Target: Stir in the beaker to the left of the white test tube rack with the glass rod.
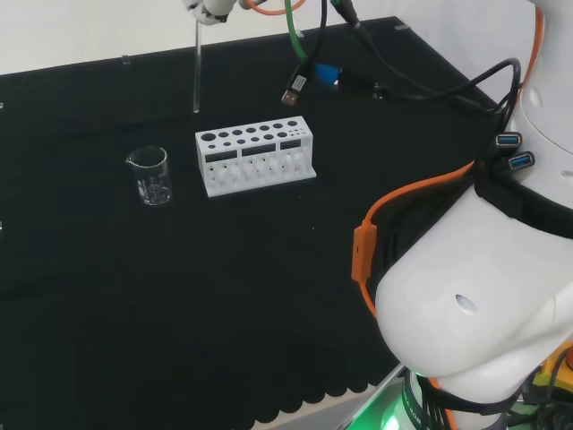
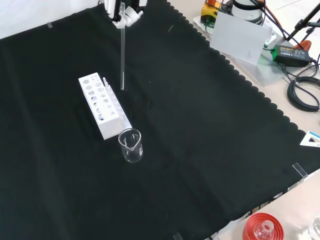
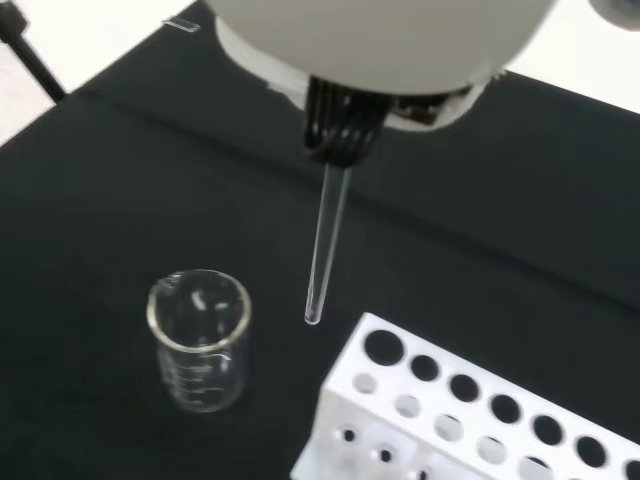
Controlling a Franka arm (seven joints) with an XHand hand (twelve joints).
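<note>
Head view, left to right: beaker (image 1: 149, 176) stood upright on the black cloth (image 1: 107, 296), left of the white test tube rack (image 1: 255, 157) and a little apart from it, and looked empty (clear glass, so hard to be sure). Glass rod (image 1: 196, 67) hung near vertical above and beyond the rack's left end, its tip clear of the cloth. The hand (image 1: 209, 9) sat at the view's top edge, fingers curled round the rod's upper end; wrist view showed the dark fingers (image 3: 342, 125) closed on it. Right of the rack were loose cables (image 1: 385, 76), then the arm's own white links. Front view agreed: rod tip was just beyond the rack, beaker on the near side, and rack lay to one side of rod and beaker. In the wrist view the tip hung beside the beaker's rim, not over the mouth. Progress, as a judgement: rod pickup done, carry to the beaker partly done. Left to do: bring the rod over the mouth, lower it in, stir.
</note>
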